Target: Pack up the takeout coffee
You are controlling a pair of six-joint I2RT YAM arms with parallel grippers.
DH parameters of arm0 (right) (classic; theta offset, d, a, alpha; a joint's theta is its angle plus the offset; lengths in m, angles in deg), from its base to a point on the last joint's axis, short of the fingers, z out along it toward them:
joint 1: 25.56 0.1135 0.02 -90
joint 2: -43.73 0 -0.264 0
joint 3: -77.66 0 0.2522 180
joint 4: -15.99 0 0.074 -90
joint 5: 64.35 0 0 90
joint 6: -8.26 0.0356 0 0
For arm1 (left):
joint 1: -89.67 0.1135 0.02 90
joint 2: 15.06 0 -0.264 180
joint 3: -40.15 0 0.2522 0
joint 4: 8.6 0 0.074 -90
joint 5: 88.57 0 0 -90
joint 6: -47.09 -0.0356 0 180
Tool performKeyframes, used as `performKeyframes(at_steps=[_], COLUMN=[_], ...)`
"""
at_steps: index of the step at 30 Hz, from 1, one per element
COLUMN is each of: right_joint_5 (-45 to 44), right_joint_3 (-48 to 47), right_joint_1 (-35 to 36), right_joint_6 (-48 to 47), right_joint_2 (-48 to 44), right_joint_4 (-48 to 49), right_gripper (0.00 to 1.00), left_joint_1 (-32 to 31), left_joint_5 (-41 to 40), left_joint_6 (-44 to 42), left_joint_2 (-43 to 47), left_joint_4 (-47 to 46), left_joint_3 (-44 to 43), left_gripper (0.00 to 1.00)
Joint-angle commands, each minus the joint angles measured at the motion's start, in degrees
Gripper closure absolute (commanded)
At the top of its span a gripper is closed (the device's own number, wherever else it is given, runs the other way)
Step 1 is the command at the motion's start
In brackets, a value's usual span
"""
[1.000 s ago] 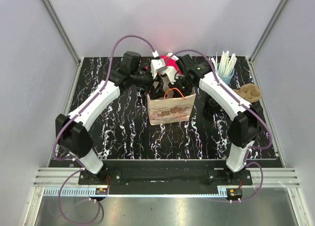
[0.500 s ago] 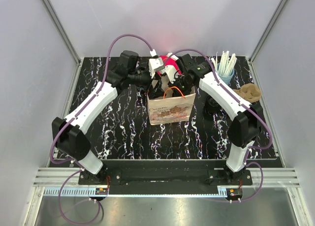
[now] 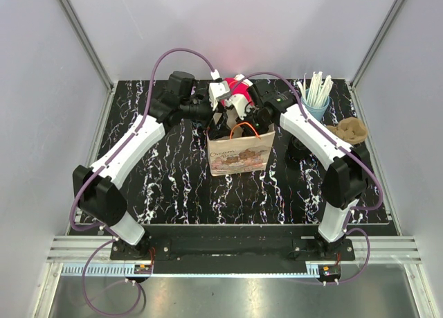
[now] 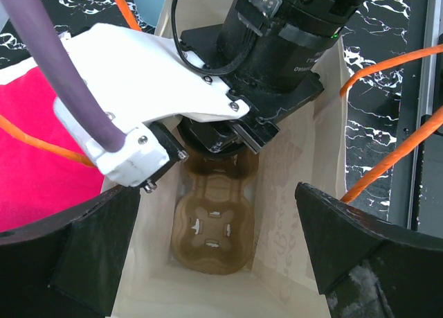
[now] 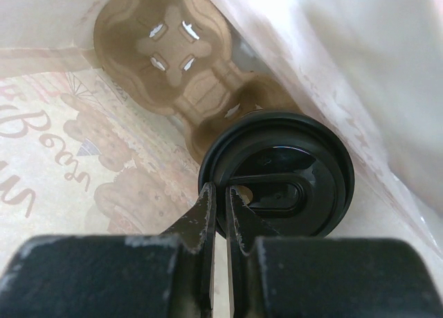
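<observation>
A printed paper bag (image 3: 240, 155) with orange handles stands open mid-table. My right gripper (image 5: 221, 197) reaches down inside it, shut on the rim of a coffee cup's black lid (image 5: 297, 165). The cup hangs above one end of a brown cardboard cup carrier (image 5: 163, 51) on the bag's floor. That carrier (image 4: 211, 224) has its other slot empty. My left gripper (image 4: 218, 255) hovers over the bag's mouth, open wide, one finger near each side wall and nothing between them. The right arm's wrist (image 4: 277, 48) fills the far half of the opening.
A pink object (image 3: 239, 88) lies just behind the bag. A blue cup of white straws (image 3: 316, 96) stands at the back right, with a brown crumpled item (image 3: 349, 131) beside it. A dark round object (image 3: 299, 148) sits right of the bag, under the right arm.
My left arm has barely moved. The right gripper stays in the bag, still shut on the lid.
</observation>
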Motion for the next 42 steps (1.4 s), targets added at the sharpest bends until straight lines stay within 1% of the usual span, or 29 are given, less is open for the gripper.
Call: performKeyframes(at_steps=[1,42], right_joint_5=[1.5,4.5], right_joint_3=[0.1,0.9], right_joint_1=[0.7,0.8], right_joint_6=[-0.4,0.1], right_joint_2=[-3.3,-2.6], right_joint_4=[3.0,4.7], right_gripper=[1.0,1.0], left_joint_1=[0.3,0.4], left_joint_5=[1.7,3.0], left_joint_6=[-0.7,-0.4], left_joint_2=[2.4,1.4], left_joint_4=[-1.1,-1.1], left_joint_3=[-0.3,-0.7], left_gripper=[0.01,0.01])
